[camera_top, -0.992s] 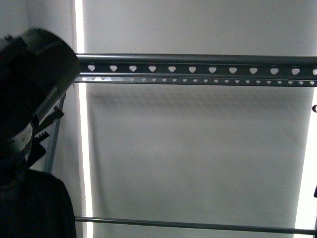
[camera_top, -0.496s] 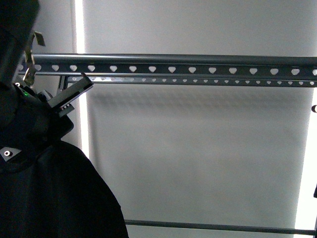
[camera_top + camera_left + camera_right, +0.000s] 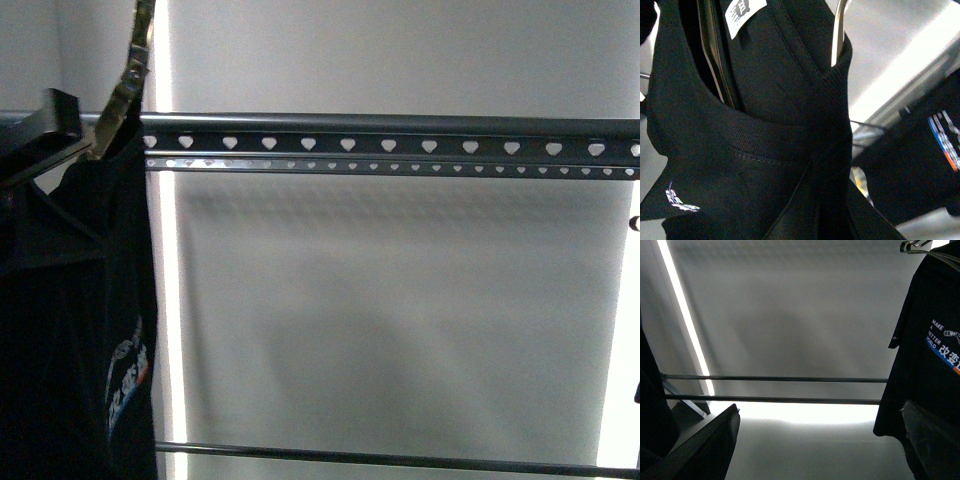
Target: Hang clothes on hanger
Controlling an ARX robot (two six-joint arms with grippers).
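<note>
Hook (image 3: pixel 128 75) and rail (image 3: pixel 400 125) are the pair that matter now. The rack's top rail runs level from left to right across the front view. The hanger's shiny arm crosses the rail's left end at a slant, and its top goes out of frame above. Whether the hook is caught over the rail cannot be told.

A black shirt (image 3: pixel 70 330) hangs on that hanger at the far left. Its printed front is turned edge-on, and it reaches down past the lower bar (image 3: pixel 400 458). The left gripper (image 3: pixel 48 130) is just beside the shirt's shoulder, so the left arm is much the nearer one. The shirt fills the left wrist view with its collar and label, and the fingers are hidden, so the grip cannot be told. The right gripper (image 3: pixel 820 412) is well apart from the shirt, with its jaws spread wide and nothing between them.

Judging from this, the next move is to lower the hook squarely over the rail, across its long axis.

By count:
- **Shirts:** there seem to be two, since a second shirt (image 3: pixel 925 355) hangs to the right on its own wire hanger.
- **Hooks:** one is visible.
- **Top rails:** two punched rails run close together.
- **Lower bars:** one shows in the front view and two in the right wrist view.
</note>
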